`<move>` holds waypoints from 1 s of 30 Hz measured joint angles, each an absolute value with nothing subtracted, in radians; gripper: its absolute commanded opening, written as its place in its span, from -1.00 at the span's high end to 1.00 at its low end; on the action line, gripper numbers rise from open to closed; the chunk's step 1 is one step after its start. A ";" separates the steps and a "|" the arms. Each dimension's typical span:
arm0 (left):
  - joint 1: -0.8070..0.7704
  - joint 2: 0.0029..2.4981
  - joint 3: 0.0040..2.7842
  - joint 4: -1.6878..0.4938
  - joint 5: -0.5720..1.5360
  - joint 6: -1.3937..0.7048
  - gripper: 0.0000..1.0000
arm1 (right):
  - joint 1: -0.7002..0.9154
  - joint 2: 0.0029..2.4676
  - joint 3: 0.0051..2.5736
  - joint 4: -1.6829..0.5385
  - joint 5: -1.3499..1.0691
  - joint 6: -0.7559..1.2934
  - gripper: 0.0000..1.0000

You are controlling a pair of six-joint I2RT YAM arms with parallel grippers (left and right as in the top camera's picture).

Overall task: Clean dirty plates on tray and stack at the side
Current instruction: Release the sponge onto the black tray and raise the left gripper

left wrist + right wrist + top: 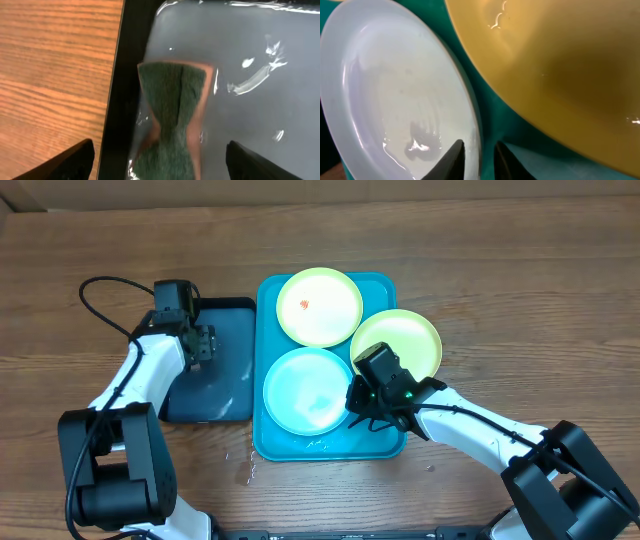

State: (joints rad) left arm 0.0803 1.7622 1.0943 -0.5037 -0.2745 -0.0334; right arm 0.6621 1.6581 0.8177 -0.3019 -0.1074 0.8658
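On the teal tray (330, 447) lie three plates. A yellow-green one (320, 305) with a small red smear is at the far end. A second yellow-green one (400, 340) overhangs the tray's right rim. A light blue one (305, 388) is nearest, wet, with no smear showing. My right gripper (358, 408) (478, 143) straddles the blue plate's (395, 90) right rim, jaws slightly apart with a gap beside the rim. The yellow-green plate (560, 65) looms just beyond. My left gripper (205, 345) (160, 145) hangs wide open over a green sponge (172, 100).
The sponge lies in shallow water at the left side of a dark navy tray (215, 385) (127, 75), which sits against the teal tray's left side. Water drops (245, 465) dot the wooden table near the teal tray's front left corner.
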 measured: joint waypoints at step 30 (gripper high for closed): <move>0.088 1.432 1.382 -0.872 -0.289 -0.246 -1.00 | 0.662 1.690 0.818 -0.253 -0.122 0.864 0.92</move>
State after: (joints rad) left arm 0.0883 1.4319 1.3815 -0.8722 -0.2893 -0.2459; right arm 0.6621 1.6897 0.8181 -0.2531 -0.1223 0.8639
